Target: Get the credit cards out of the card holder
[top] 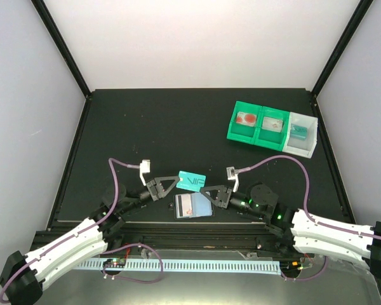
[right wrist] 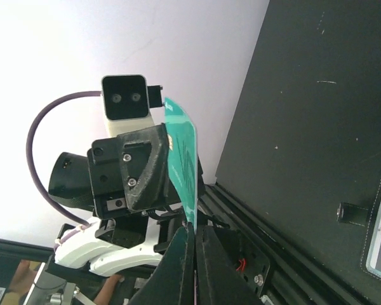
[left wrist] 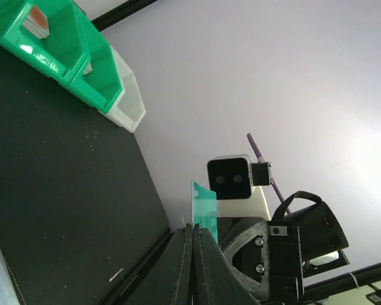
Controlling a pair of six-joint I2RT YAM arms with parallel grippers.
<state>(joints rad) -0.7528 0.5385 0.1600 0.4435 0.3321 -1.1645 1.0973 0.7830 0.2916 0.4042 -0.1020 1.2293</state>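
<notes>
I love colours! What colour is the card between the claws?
Teal card, clearest from the right wrist.

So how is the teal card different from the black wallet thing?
The teal card is pinched in the air between the left gripper and the right gripper; the card holder lies on the table. The card is one thin teal sheet; the holder is black-edged and spread open, showing pale panels. Both are small flat rectangles.
</notes>
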